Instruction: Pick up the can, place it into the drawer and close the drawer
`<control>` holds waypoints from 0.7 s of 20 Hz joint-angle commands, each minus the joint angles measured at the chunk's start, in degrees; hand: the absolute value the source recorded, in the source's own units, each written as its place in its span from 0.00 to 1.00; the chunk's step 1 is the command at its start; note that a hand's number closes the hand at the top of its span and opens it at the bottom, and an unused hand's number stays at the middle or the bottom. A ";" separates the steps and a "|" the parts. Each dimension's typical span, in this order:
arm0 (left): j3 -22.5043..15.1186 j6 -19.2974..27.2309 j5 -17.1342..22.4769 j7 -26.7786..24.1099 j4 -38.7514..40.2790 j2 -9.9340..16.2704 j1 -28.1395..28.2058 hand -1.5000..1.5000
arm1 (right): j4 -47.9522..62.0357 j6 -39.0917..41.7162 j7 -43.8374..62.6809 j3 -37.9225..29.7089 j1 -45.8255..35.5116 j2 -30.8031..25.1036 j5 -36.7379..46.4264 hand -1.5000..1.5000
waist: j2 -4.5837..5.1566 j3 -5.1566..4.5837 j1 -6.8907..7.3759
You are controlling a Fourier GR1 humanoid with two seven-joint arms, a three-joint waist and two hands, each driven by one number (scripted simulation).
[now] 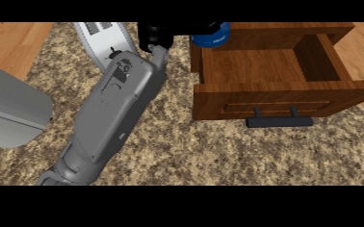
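I've got my left hand (162,34) wrapped around the blue can (212,34), right at the back-left corner of the open drawer (266,98). Best to clear the wall, then lower inside.

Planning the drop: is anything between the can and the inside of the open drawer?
Only the drawer's left side wall. The blue can, held in a robot hand, hangs at the drawer's back left corner, over that wall. The drawer's inside shows nothing in it.
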 commanded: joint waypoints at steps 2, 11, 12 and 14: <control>1.27 -0.11 3.88 -4.31 10.38 -0.02 -7.10 1.00 | -1.07 -3.70 4.22 0.36 -3.94 -1.93 -0.74 0.00 | 0.26 -0.02 -0.17; -1.64 1.39 10.11 -6.33 20.23 -0.02 -16.37 1.00 | 1.20 0.10 -0.30 -0.32 -2.27 -0.22 -0.04 0.00 | 0.27 0.02 -0.62; -6.48 4.51 12.39 -6.24 18.07 -0.02 -15.97 1.00 | -1.96 -0.68 3.92 -1.39 -0.78 -2.75 -3.95 0.00 | 0.15 0.00 -1.11; -6.12 3.42 14.77 -8.82 21.94 -0.02 -16.61 1.00 | -0.76 -0.91 2.64 -0.27 -2.49 -1.44 -1.13 0.00 | 0.30 0.01 -1.12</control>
